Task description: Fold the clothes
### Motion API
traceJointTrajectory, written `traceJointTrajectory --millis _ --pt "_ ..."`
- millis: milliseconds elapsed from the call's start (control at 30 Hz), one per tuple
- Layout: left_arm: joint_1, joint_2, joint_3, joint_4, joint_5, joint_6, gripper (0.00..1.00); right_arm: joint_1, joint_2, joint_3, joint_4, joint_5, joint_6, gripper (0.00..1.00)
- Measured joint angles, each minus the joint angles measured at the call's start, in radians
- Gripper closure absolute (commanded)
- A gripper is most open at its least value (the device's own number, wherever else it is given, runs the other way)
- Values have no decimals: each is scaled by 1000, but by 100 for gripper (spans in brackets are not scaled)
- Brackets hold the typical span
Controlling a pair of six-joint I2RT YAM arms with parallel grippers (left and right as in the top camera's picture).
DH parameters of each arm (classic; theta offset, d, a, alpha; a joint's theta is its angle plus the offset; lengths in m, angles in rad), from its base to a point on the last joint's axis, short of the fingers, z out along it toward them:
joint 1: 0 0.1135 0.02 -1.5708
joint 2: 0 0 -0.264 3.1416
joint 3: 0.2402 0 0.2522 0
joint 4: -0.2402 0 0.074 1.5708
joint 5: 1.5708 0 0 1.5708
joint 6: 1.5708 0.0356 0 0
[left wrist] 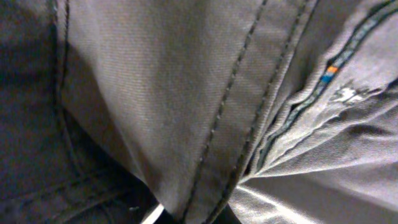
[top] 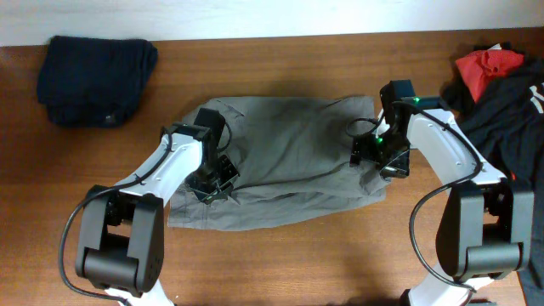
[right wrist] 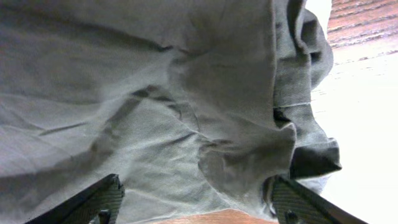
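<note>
Brown wood-grain table (top: pixel 280 255) is carrying a folded navy garment (top: pixel 95 68) far left of both jaws. A grey twill garment (top: pixel 297 161), probably trousers, seamed and rumpled, is lying under them. The left gripper (top: pixel 212 177) is pinching a fold of the cloth. The right gripper (right wrist: pixel 198 186) is angling in, jaws spread wide around a bunched edge. A red-and-black clothes pile (top: pixel 501 76) is sitting beyond it.

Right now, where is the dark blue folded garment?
In the overhead view, the dark blue garment lies at the table's far left corner, apart from the grey trousers spread in the middle.
</note>
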Motion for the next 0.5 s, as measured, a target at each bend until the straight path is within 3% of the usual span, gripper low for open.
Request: traceJointTrajectory --millis 233,500 --pt "0 -48 -1 -134 -24 0 99 0 0 0 0 0 1 21" --pt "0 -219 -2 -148 -61 21 99 0 0 0 -47 0 0 20"
